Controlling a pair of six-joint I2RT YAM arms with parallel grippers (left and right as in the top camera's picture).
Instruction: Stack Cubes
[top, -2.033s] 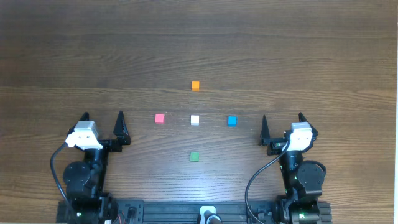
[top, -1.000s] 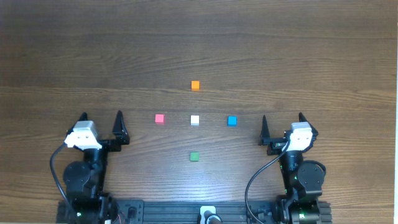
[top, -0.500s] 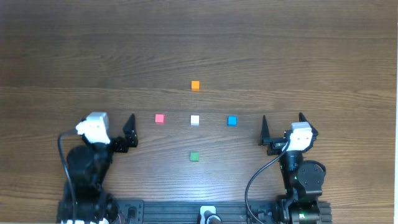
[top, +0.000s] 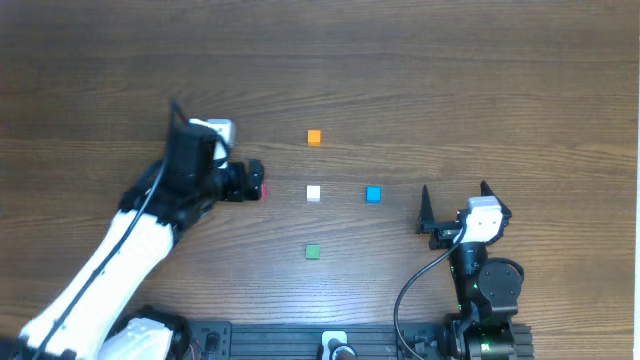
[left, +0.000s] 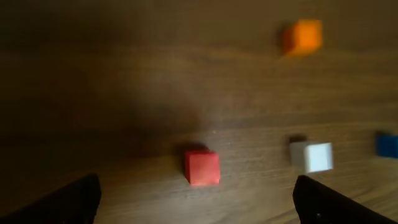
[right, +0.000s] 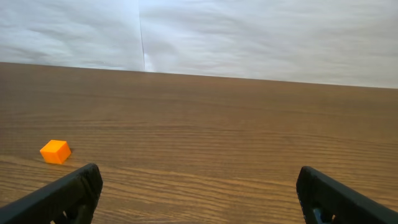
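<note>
Left gripper (left: 196, 193) hovers wide open, empty, over the pink cube (left: 202, 167); right gripper (top: 453, 190) likewise spread, empty.

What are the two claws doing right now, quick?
Left gripper: open, holding nothing.
Right gripper: open, holding nothing.

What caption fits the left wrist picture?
Open left gripper hovers near the red cube; white cube, orange cube and blue cube nearby.
</note>
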